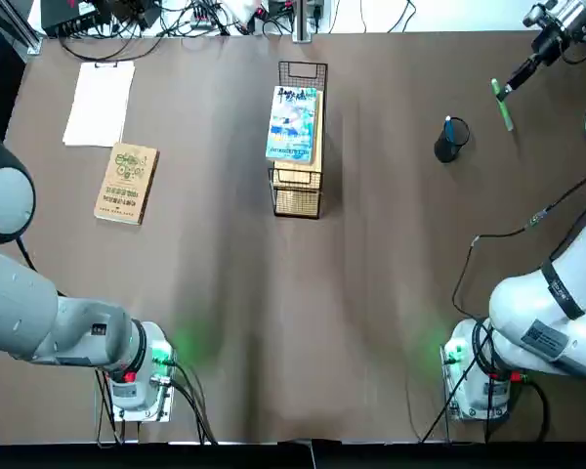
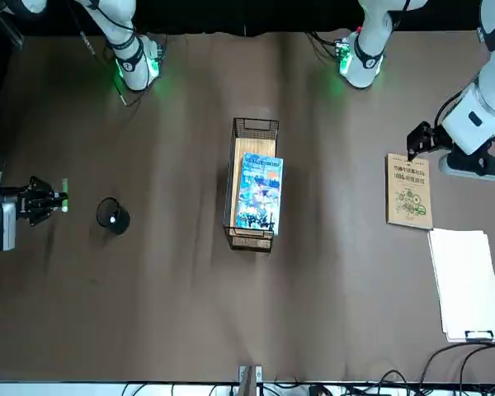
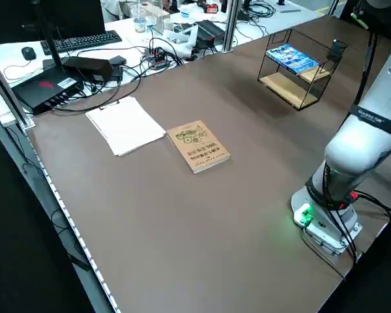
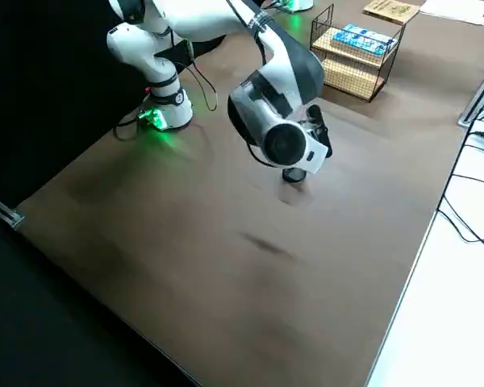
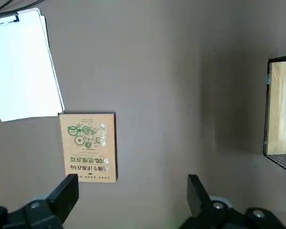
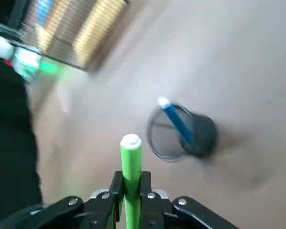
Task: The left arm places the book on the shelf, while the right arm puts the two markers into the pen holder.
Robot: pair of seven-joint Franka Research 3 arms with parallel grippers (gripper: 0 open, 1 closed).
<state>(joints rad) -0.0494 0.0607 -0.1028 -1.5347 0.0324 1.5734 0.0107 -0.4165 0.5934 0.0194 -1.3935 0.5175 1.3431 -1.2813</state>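
The book [image 1: 293, 123] lies on the shelf [image 1: 299, 191]; that half looks done. Step in hand: second marker. The right gripper [image 6: 130, 194] is clamped on the green marker [image 6: 131, 164], raised just beside the holder [image 6: 178, 132], where the blue marker [image 6: 175, 120] stands. Next: centre over the rim, lower, release. The left gripper [image 5: 133, 193] hangs with jaws apart near the tan book [image 5: 88, 147]. Count: two markers, two books, one paper sheet [image 1: 100, 102].

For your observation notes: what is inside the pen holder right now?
The blue marker stands tilted inside the pen holder, its tip above the rim. The cup's bottom is hidden. The green marker is outside, clamped in the right tool.
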